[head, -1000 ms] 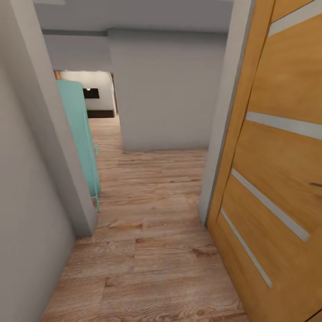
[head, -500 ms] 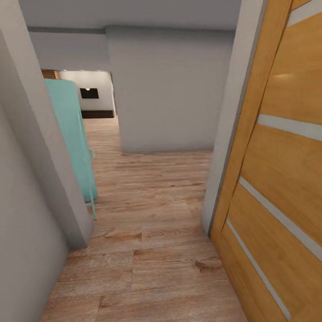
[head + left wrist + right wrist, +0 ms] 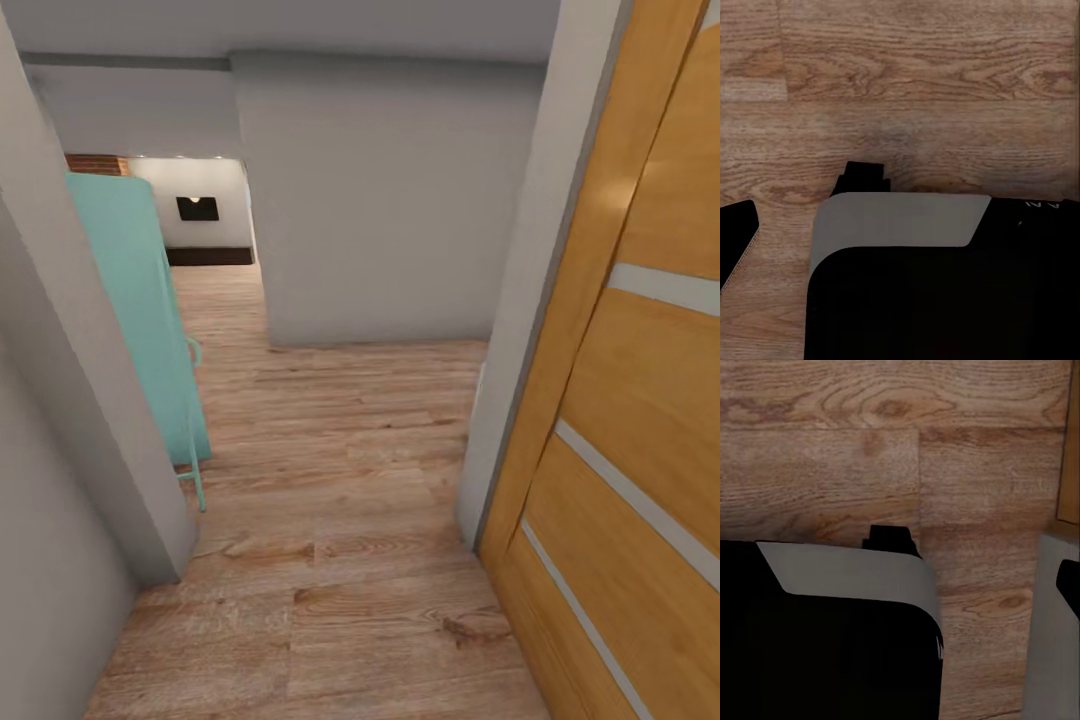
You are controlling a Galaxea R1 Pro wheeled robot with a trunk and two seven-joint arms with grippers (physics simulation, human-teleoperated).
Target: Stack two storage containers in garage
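The two storage containers and the garage are out of view. I am in a doorway, looking down a hallway with a light wood-plank floor (image 3: 340, 520). At the far end of the hall, an opening shows a strip of red brick (image 3: 95, 163) and a white wall with a dark rectangle (image 3: 197, 208). Both wrist views look down at the plank floor (image 3: 915, 82) (image 3: 832, 457) and at black and grey parts of my own base (image 3: 900, 221) (image 3: 847, 574).
An open orange wooden door (image 3: 640, 400) with pale stripes stands close on the right, beside a grey door frame (image 3: 520, 330). A grey wall corner (image 3: 80, 400) is close on the left, with a teal panel (image 3: 140, 300) behind it. A grey wall (image 3: 380, 200) faces me, and the hall runs on to its left.
The whole head view has shifted. The camera has moved forward through the doorway, so the door, the frame and the left wall corner sit nearer and further out to the sides.
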